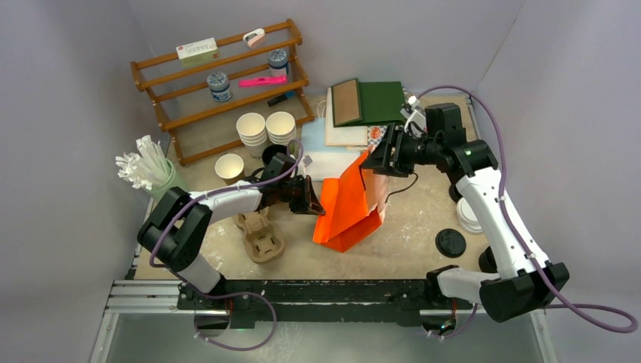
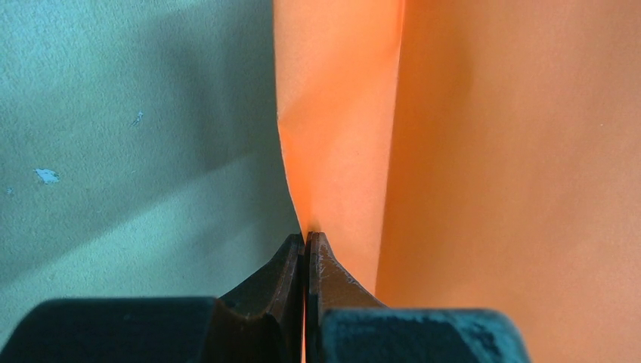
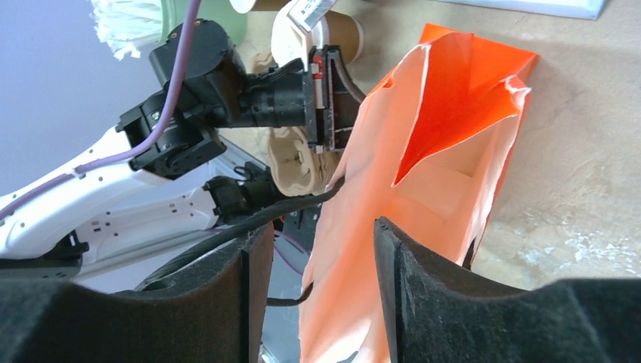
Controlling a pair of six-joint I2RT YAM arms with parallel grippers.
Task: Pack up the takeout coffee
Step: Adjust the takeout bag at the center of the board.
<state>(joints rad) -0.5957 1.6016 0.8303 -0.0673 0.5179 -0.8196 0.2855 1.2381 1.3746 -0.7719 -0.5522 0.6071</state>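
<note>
Nearest the arm bases, a moulded pulp cup carrier (image 1: 261, 236) is seen lying on the bench (image 1: 423, 204) with nothing in it, and a black lid (image 1: 450, 243) lies flat over on the right. Just beyond that lid, what appear to be white lids (image 1: 469, 215) are stacked, partly hidden by the right arm.

At mid-bench an orange bag (image 1: 348, 212) is stood up with its mouth partly spread. Its left edge is pinched flat in the left tool (image 2: 306, 238), whose jaws are fully closed on the paper. The right tool (image 3: 317, 234) is held at the opposite rim with its jaws parted to a middling width; the paper passes between them, but no grip is shown. As far as the mouth can be looked into, nothing is seen inside the bag.

Further back on the left, one kraft cup (image 1: 229, 168) stands upright, open and unlidded, well apart from the bag, beside a green holder (image 1: 147, 170) filled with wrapped straws. Behind it, plain white cups (image 1: 266, 128) are stacked in two piles, and a wooden rack (image 1: 219, 83) carries small tins and packets.

The task is judged barely begun: the bag is being opened, while lidding, loading the carrier and bagging are not yet done
</note>
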